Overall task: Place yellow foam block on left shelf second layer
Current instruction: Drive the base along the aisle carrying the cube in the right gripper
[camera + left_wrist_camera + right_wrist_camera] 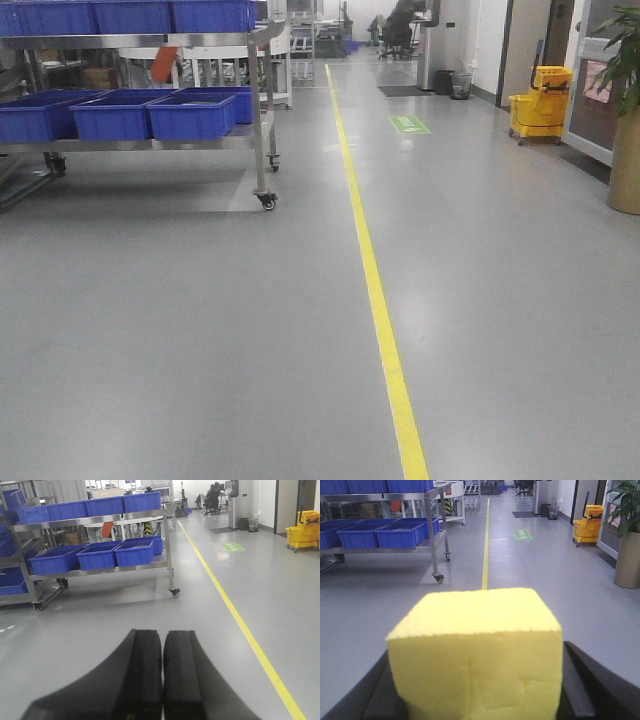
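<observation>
We saw the yellow foam block (475, 630) held in the right pincer (479, 680). Its dark fingers (582, 685) pressed on the two sides of the block, at 3 and 9 o'clock in the right wrist view. The block filled the lower half of that view and hid the floor just in front of it. The left pincer (163, 645) was almost closed with nothing inside, its two black pads close together with a narrow gap between them.

In the front view a steel shelf on wheels (262, 110) stood at 10 o'clock. Its lower layer carried blue bins (192, 115) set side by side, touching one another, and more blue bins sat on the layer above. One caster (266, 200) of the shelf was the part of it nearest to the yellow floor line (380, 300). This line ran from 6 o'clock toward 12 o'clock, to the right of the shelf and apart from it.

On the other side of the line, a green floor mark (408, 124) lay at 1 o'clock. A yellow mop bucket (540, 100) stood at 1 o'clock near the wall, and a tall plant pot (625, 150) stood at 2 o'clock, at the edge of the view. Two dark waste bins (455, 83) stood far away by the wall.
</observation>
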{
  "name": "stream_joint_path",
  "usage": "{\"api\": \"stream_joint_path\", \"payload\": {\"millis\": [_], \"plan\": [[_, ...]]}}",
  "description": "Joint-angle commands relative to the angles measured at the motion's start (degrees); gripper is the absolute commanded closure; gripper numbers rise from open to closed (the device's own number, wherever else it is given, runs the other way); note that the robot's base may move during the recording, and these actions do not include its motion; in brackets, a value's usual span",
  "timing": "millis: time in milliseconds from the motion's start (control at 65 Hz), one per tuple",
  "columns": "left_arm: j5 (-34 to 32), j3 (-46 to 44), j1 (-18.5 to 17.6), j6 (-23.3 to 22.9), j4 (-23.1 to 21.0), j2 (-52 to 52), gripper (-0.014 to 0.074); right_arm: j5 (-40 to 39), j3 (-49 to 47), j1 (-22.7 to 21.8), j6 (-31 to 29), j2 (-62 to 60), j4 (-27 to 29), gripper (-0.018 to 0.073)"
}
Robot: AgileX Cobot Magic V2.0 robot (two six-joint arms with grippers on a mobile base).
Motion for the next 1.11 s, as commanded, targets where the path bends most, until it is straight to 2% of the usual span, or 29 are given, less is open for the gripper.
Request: {"api": "stream_joint_path", "payload": {"millis": [0,1092], "plan": [[-4.70,1.43,0.07,-0.27,-0.35,-1.25,0.0460,-5.52,-1.61,-0.41,-0.38,0.69,-0.11,0.0085],[-4.70,1.43,0.07,-0.27,-0.35,-1.25,0.0460,-5.41,-1.61,-0.41,-0.38,0.69,-0.11,0.0085]]}}
